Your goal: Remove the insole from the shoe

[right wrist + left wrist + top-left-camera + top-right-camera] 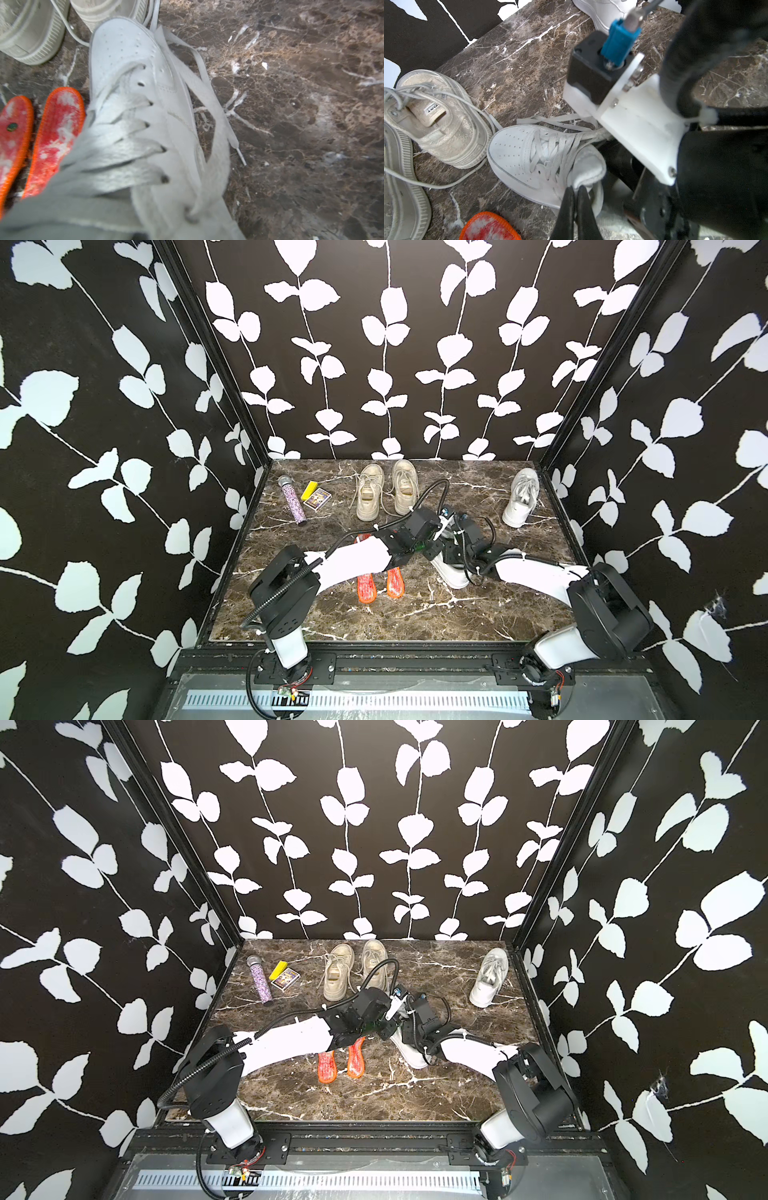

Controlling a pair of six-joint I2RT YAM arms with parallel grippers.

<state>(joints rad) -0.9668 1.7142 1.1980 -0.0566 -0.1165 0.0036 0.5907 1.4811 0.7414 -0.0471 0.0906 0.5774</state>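
**Two arms meet over the white shoe**

Both arms reach to the middle of the marble surface [415,614], where the white shoe [455,572] stands with its toe pointing toward the back wall and its laces loose. In the left wrist view, the left gripper [576,188] has its black fingers [566,205] pressed together on the padded tongue of the shoe. The right gripper [452,551] comes down at the shoe's opening. Its fingers are hidden in every view, closed, and what they hold, if anything, I cannot tell. The shoe's own insole is out of sight.

Two orange-rimmed red insoles [367,589] lie side by side on the surface just beside the shoe, partly under the left forearm. A pair of beige sneakers [369,497] sits behind, one of them touching the white shoe's toe. Another white sneaker [519,497] rests near the far right corner.
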